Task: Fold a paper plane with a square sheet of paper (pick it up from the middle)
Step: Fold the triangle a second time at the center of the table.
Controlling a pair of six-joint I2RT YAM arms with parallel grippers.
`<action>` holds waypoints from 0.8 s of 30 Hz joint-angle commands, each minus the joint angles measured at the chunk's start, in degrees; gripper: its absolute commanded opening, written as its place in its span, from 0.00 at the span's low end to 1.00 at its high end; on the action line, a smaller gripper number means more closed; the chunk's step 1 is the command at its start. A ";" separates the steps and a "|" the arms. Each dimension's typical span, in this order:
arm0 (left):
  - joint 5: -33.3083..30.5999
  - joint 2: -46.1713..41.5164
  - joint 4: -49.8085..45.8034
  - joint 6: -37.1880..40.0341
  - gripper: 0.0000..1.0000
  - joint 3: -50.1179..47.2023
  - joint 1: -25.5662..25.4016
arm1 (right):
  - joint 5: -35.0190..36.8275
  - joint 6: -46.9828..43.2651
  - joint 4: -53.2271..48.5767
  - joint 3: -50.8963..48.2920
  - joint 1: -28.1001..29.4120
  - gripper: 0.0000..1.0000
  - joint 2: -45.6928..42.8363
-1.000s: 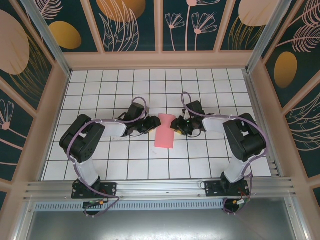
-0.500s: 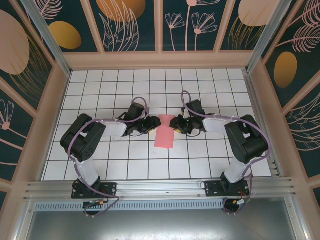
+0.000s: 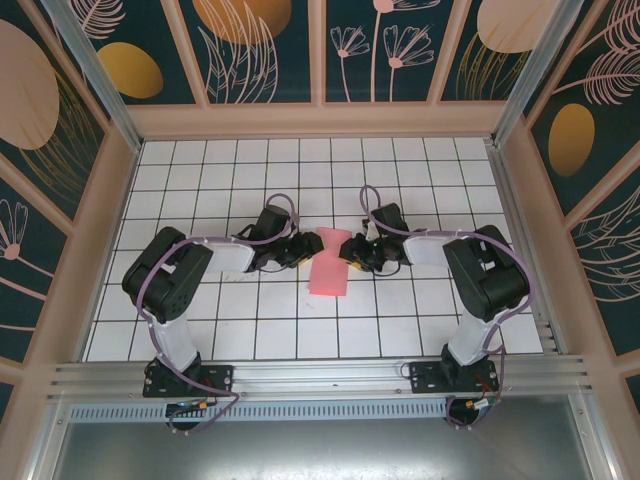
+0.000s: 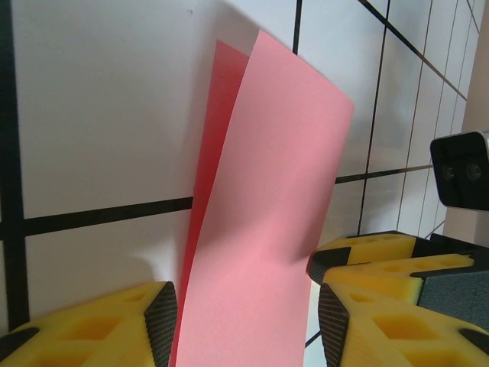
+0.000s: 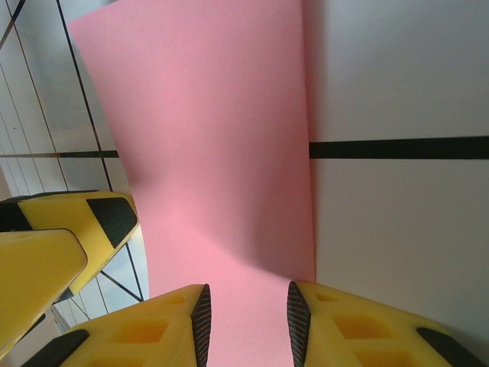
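Barely anything's moved in the last second: the right arm (image 3: 480, 275) has tucked its elbow a touch inward, and the near end of the square sheet of paper (image 3: 328, 272) looks a bit flatter, that's about it. Big to small then: patterned walls (image 3: 260, 40) box in the white gridded table (image 3: 200, 330), with a metal rail (image 3: 320, 378) along its 6 o'clock edge where both arms are bolted. The left arm (image 3: 165, 285) reaches in from 8 o'clock, the right from 4. The sheet sits pretty much dead centre of the grid, long axis 12 to 6. The left wrist view shows a darker second layer under the top one, so I'd say it's folded in half and we're at the centre-crease step, nothing dart-shaped yet. The left gripper (image 3: 303, 250) is at the sheet's 9 o'clock and the right gripper (image 3: 350, 250) at its 3, tips nearly meeting. Both pairs of fingers stand partly apart with pink running under them, and I honestly can't tell if either is gripping or just resting there. Next move, my guess: flatten the crease, then free a corner at the 12 o'clock end, one gripper pinning while the other lifts. Mostly they're in each other's way, and the purple cables (image 3: 285, 210) loop right behind the wrists.
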 commanded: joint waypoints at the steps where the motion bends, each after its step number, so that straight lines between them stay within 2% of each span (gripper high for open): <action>1: 2.27 1.52 0.22 0.09 0.54 1.28 0.12 | 0.62 -0.57 -1.26 -2.23 -0.10 0.37 0.10; 10: 5.08 3.92 0.40 -0.01 0.53 3.05 -0.62 | 0.53 -0.47 -0.79 -2.78 -0.44 0.37 0.53; 21: 3.54 1.92 -0.11 -0.24 0.51 2.71 -1.13 | 0.70 -0.40 -0.10 -3.79 -0.63 0.37 0.45; 24: 1.17 -0.36 0.09 -1.68 0.52 0.93 -1.11 | 0.70 -0.26 0.10 -3.97 -0.78 0.37 0.54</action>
